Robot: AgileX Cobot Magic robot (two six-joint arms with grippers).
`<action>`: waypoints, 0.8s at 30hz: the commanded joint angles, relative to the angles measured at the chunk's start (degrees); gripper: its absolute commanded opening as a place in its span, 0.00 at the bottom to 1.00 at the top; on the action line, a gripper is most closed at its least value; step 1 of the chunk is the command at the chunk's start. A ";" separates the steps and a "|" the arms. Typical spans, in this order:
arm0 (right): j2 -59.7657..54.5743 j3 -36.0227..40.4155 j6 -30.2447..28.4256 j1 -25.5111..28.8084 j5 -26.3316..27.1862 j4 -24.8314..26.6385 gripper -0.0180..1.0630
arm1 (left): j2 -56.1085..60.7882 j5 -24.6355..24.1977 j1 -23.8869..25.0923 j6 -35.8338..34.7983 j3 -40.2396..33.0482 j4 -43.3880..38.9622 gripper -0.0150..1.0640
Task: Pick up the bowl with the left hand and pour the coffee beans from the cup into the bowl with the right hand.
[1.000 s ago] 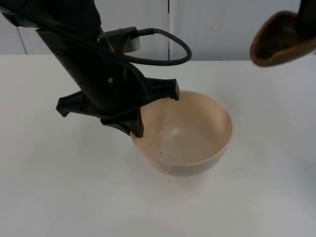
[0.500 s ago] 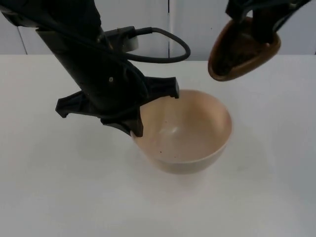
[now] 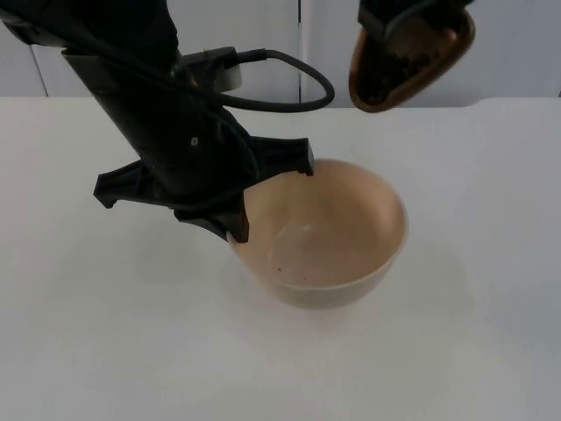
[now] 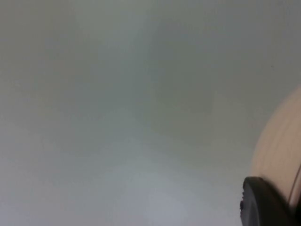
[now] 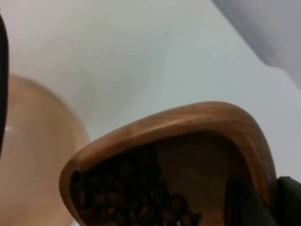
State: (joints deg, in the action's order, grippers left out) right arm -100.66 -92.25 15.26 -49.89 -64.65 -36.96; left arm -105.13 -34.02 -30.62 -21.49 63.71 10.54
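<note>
A cream bowl point(image 3: 329, 237) hangs a little above the white table, tilted slightly, with a few dark specks inside. My left gripper point(image 3: 238, 230) is shut on its left rim; the bowl's wall point(image 4: 281, 150) appears beside one black fingertip point(image 4: 263, 202) in the left wrist view. High at the back, above the bowl's far edge, my right gripper point(image 3: 412, 13) is shut on a brown wooden cup point(image 3: 405, 60) tipped toward the bowl. Dark coffee beans point(image 5: 127, 190) lie against the cup's lowered lip point(image 5: 94, 155), with the bowl point(image 5: 33, 155) below it.
The white table point(image 3: 105, 333) spreads around the bowl on all sides. A grey partition wall point(image 3: 263, 26) closes off the back. The left arm's black body point(image 3: 158, 114) leans across the left half of the scene.
The right gripper has carried the cup leftward from the right edge to above the bowl's far rim and tipped it more steeply. The bowl and left gripper have barely moved.
</note>
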 commanded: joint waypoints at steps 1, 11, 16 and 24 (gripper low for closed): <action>0.86 0.09 1.50 -1.55 0.48 -4.20 0.02 | 0.58 0.06 -0.17 -0.46 -0.06 0.01 0.01; 0.86 0.09 0.95 -3.45 -0.76 -8.16 0.02 | 0.58 0.06 -0.17 -0.46 -0.06 0.01 0.01; 0.15 0.22 0.46 -3.45 -2.38 -10.23 0.02 | 0.58 0.06 -0.17 -0.46 -0.06 0.12 0.01; -0.11 0.90 0.67 -3.45 -1.43 -10.36 0.02 | 0.58 0.06 -0.17 -0.46 -0.06 0.12 0.01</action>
State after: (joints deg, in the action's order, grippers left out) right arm -100.88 -91.40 15.50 -52.94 -66.61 -46.60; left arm -105.13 -34.02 -30.62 -21.61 63.71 10.54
